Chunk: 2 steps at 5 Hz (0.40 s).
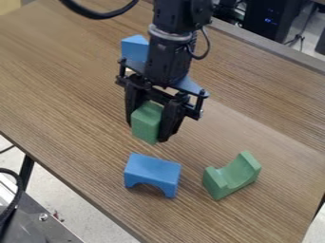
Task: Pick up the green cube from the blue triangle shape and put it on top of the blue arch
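Note:
My gripper (145, 131) hangs over the middle of the table, pointing down, with its two black fingers closed on the green cube (146, 122), one on each side. The cube's lower end sticks out a little below the fingertips. In front of it, nearer the camera, the blue arch (153, 172) stands on the wood with its opening facing down; nothing rests on its top. The blue triangle shape (134, 48) is behind the gripper at the upper left, partly hidden by the arm.
A green block with a curved hollow (233, 175) sits to the right of the arch on the wooden table (76, 80). The table's near edge runs diagonally across the lower left. Dark equipment (270, 18) stands beyond the far edge.

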### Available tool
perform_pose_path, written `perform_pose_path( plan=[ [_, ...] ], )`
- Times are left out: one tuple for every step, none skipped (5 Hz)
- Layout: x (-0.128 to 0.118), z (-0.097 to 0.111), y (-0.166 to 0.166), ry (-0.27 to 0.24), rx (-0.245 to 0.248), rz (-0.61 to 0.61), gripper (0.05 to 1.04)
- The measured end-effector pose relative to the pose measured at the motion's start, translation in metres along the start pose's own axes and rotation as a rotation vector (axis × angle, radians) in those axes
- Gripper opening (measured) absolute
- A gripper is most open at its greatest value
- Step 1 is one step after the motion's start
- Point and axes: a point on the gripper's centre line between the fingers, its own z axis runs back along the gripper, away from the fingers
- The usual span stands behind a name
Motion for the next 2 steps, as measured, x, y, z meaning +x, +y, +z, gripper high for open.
perform_pose_path(
  plan=[
    [-0.0059, -0.0025, -0.0051, 0.006, -0.012, -0.007, 0.598],
    [-0.0093, -0.0089, -0.0051, -0.037, -0.018, -0.001, 0.598]
  ],
)
